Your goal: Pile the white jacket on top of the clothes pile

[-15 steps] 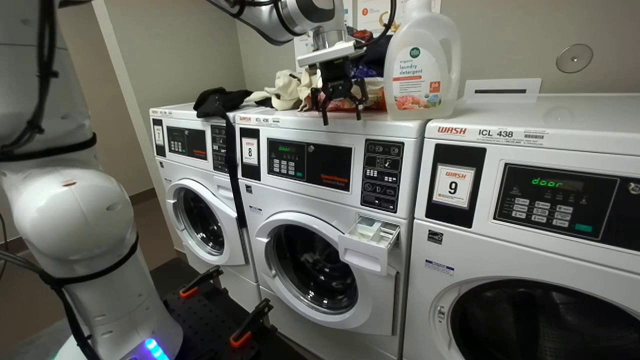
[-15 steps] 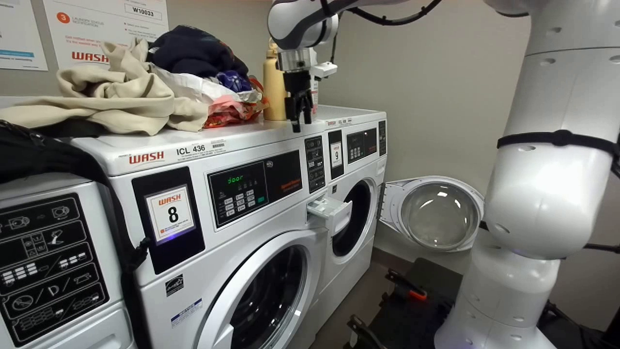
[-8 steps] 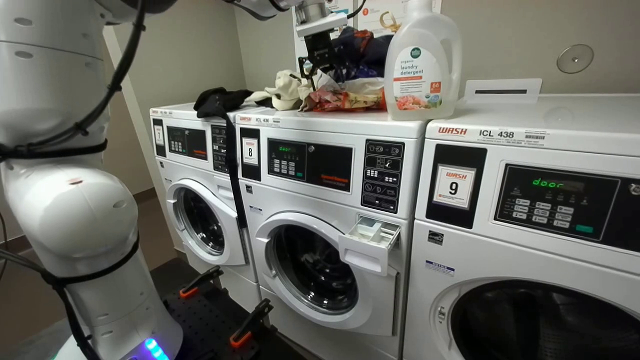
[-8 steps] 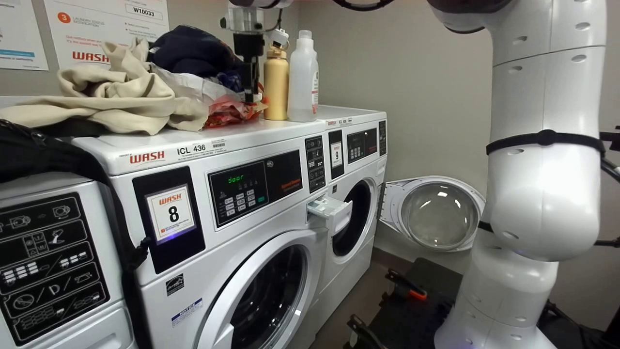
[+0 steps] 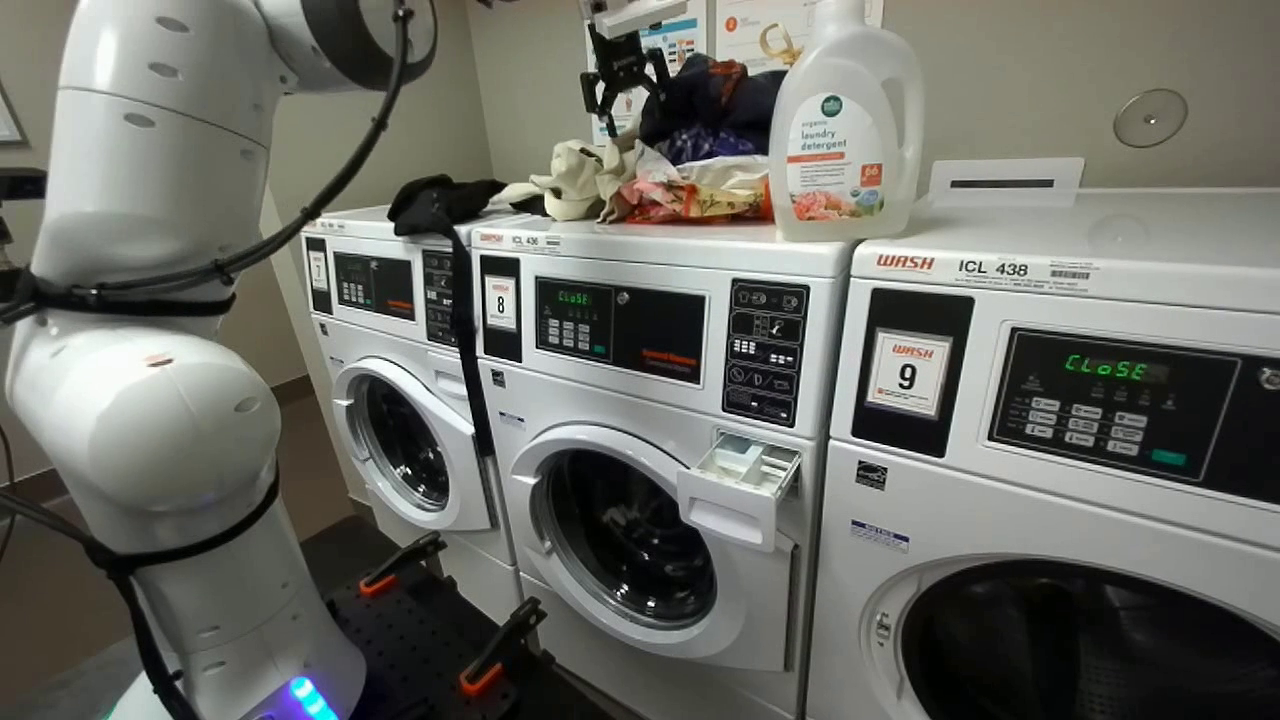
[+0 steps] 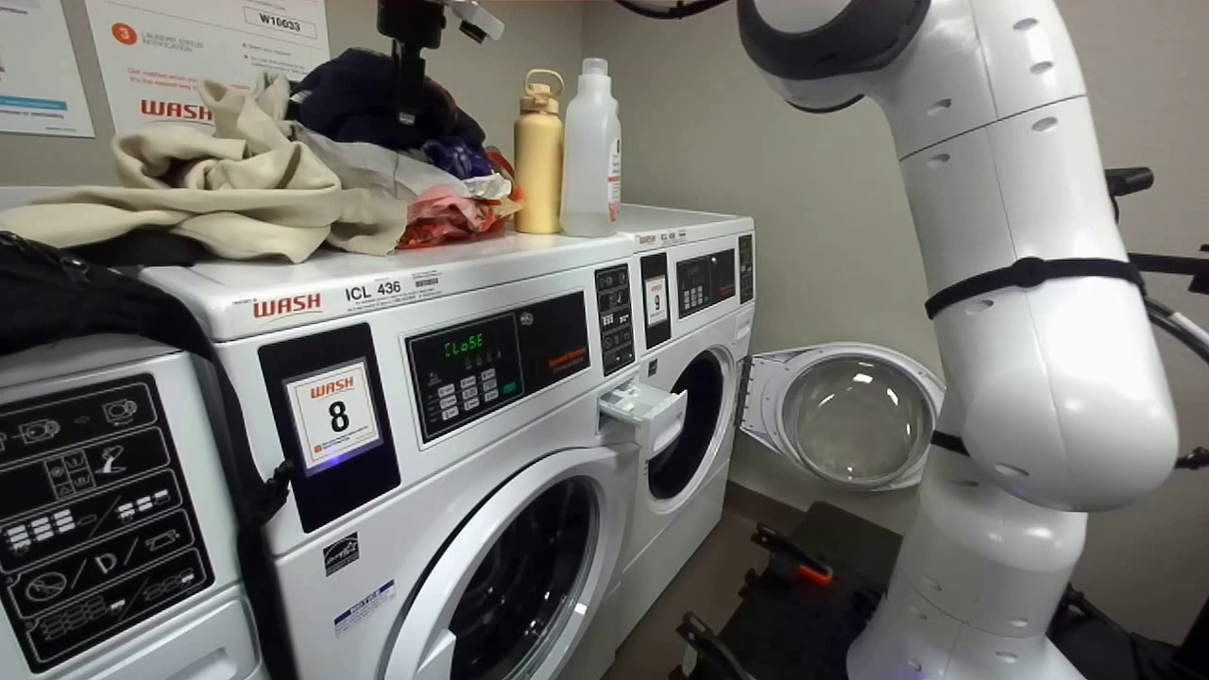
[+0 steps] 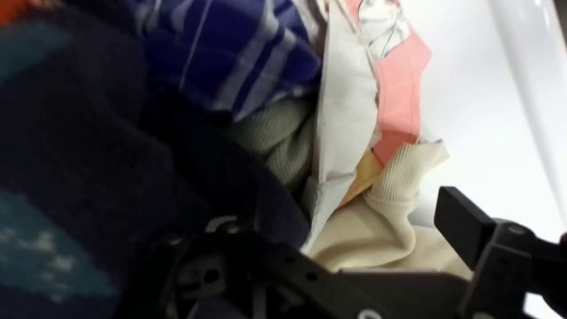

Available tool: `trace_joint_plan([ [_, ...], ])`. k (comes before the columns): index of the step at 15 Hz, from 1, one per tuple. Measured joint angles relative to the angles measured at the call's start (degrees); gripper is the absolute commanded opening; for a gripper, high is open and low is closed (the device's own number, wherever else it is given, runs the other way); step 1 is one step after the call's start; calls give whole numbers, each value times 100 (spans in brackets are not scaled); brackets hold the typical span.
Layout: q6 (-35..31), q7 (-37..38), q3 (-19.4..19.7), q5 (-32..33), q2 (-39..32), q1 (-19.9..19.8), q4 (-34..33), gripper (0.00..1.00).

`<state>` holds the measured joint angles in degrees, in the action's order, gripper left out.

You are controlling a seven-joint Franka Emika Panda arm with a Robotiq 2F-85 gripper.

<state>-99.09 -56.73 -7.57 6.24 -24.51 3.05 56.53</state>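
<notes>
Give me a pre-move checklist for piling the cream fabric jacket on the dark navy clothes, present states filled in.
1. Black two-finger gripper open, no cloth pinched: ok.
2. Cream fabric jacket on top of the dark navy clothes: not ok, it lies beside them.
3. Gripper over the jacket alone: not ok, navy clothes show below too.
4. Jacket's underside free of snags: cannot tell, hidden.
5. Translucent plastic detergent bottle upright: ok.
</notes>
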Motion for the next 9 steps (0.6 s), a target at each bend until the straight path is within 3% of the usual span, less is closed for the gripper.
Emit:
trace_joint_plan([
  [9,4,-978,-433,-1011,-1644,31,-1966,100],
])
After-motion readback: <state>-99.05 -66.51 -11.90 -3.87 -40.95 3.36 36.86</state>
